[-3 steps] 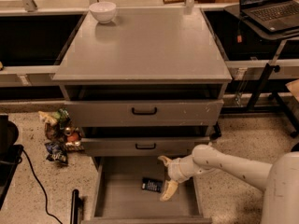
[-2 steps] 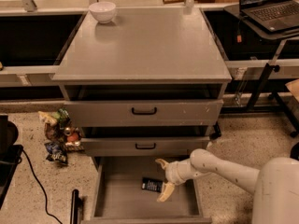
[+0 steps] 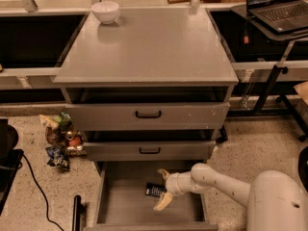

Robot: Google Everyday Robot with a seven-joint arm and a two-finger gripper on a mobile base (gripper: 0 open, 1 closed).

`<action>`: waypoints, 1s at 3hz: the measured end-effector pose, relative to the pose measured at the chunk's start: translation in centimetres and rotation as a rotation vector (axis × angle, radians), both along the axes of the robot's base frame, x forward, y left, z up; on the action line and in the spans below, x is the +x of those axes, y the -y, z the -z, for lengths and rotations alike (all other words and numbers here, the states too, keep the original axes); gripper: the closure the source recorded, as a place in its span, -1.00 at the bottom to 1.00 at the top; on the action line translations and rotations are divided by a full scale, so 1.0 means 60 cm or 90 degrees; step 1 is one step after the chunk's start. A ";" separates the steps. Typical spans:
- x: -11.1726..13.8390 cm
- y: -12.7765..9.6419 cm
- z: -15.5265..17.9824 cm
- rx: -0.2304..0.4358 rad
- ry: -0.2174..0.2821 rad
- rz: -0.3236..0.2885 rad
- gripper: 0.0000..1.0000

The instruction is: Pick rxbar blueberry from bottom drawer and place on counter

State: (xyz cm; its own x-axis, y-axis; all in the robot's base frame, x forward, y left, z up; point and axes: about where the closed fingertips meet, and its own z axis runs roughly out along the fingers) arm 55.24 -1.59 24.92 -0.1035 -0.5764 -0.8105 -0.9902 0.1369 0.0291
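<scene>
Room: speckled pale terrazzo floor (image 3: pixel 250 143) is running around a grey three-drawer cabinet; an open black laptop (image 3: pixel 276 6) is sitting on a stand at 1 o'clock of the cabinet.
Surface: the broad matte grey counter (image 3: pixel 149 52) is carrying a small white bowl (image 3: pixel 105 11) at its 11 o'clock corner.
Floor clutter: a colourful heap of snack packets (image 3: pixel 58 138) is lying at 9 o'clock of the cabinet, with a black cable (image 3: pixel 36 189) trailing below it.
Drawers: the two shallower grey drawers with black handles (image 3: pixel 148 114) are standing slightly ajar; the deep grey bottom drawer (image 3: pixel 120 203) is hanging fully pulled out.
Task item: the small flat navy-blue rxbar blueberry wrapper (image 3: pixel 153 190) is lying flat on the drawer floor, near its middle.
Tool: the cream two-finger gripper (image 3: pixel 162 189) is reaching into the drawer from 3 o'clock on the white arm (image 3: pixel 221 182); its fingers (image 3: pixel 162 203) are spread wide, one at 12 and one at 6 o'clock of the bar's right end, grasping nothing.
Change: over the last second the gripper has been sliding toward 9 o'clock, from beside the bar to straddling it; the bar is lying where it lay.
Meaning: the approach is looking nearly done; closing on the bar seems next, with the lift and the transfer to the counter remaining.
Risk: a thin wrapper lying flat may be sliding away as the fingers close.
</scene>
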 end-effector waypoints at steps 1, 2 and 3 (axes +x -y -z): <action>-0.003 -0.001 0.008 0.001 -0.004 0.002 -1.00; 0.002 0.004 0.031 -0.008 -0.007 0.015 -1.00; 0.006 0.019 0.083 0.012 -0.001 0.025 -1.00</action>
State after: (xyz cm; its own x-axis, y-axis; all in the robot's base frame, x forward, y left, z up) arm 55.62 -2.75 19.91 -0.1270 -0.5570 -0.8207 -0.9840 0.1750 0.0335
